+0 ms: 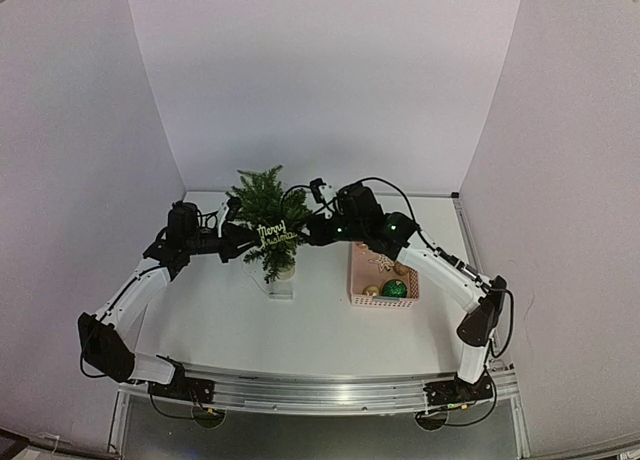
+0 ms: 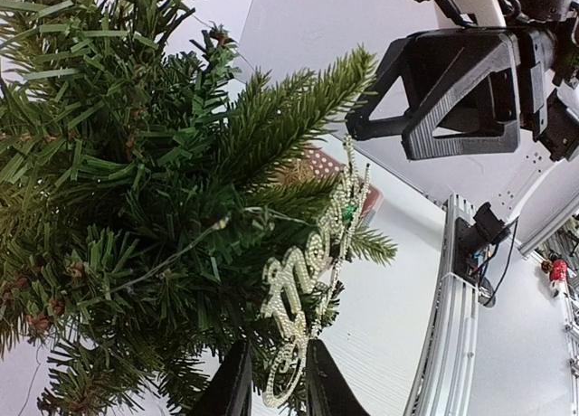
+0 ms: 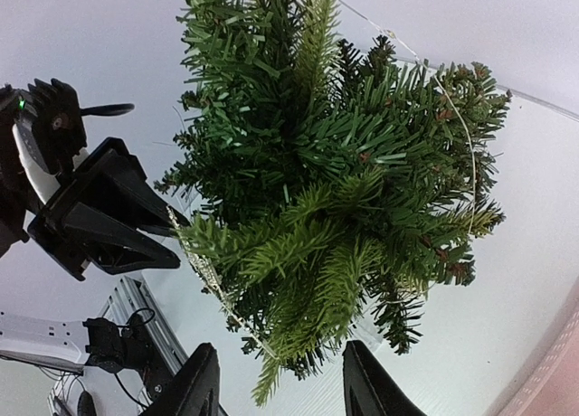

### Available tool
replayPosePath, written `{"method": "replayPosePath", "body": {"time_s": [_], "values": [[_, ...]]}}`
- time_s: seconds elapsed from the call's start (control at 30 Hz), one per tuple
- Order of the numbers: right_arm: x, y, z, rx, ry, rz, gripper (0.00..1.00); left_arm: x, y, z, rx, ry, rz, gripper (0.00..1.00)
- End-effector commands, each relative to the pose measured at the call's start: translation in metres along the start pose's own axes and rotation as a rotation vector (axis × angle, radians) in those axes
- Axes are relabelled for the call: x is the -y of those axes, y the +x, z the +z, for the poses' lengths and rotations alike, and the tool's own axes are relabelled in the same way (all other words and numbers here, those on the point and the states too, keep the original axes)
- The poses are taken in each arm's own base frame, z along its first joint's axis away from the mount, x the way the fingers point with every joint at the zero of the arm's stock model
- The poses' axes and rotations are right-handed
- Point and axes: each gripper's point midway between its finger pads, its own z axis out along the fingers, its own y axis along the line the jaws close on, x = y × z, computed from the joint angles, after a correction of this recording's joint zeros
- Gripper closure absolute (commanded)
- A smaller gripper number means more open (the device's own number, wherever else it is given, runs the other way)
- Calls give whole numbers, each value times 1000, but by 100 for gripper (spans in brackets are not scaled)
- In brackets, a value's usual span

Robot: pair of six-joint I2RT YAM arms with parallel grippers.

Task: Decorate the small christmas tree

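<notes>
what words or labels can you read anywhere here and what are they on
"Merry": the top word of the glittery gold sign hanging on the tree.
Word beneath it on the same sign: looks like "Christmas", but it is too blurred to read for certain.
Pink basket: no text to be seen; nothing else in view carries readable writing.

walls: plain pale lilac-white panels, back wall (image 1: 320,80), left wall (image 1: 70,160), right wall (image 1: 560,160) | desk (image 1: 320,330): white top, enclosed on three sides | near edge: aluminium rail (image 1: 320,388) | light: soft, even, faint shadows
</notes>
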Motion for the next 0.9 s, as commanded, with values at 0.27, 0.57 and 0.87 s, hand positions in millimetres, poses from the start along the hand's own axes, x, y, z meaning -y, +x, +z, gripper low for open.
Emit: {"method": "replayPosePath", "body": {"time_s": [0.27,0.57,0.87], "values": [[-22,-27,-40,95,-41,-49,47,34,-55,-32,72,11,109,55],[48,-36,-95,202,240,44,18,57,-74,-68,146,-69,127,28],[199,19,-124,51,612,297,17,28,-67,-105,261,-342,-19,8]]}}
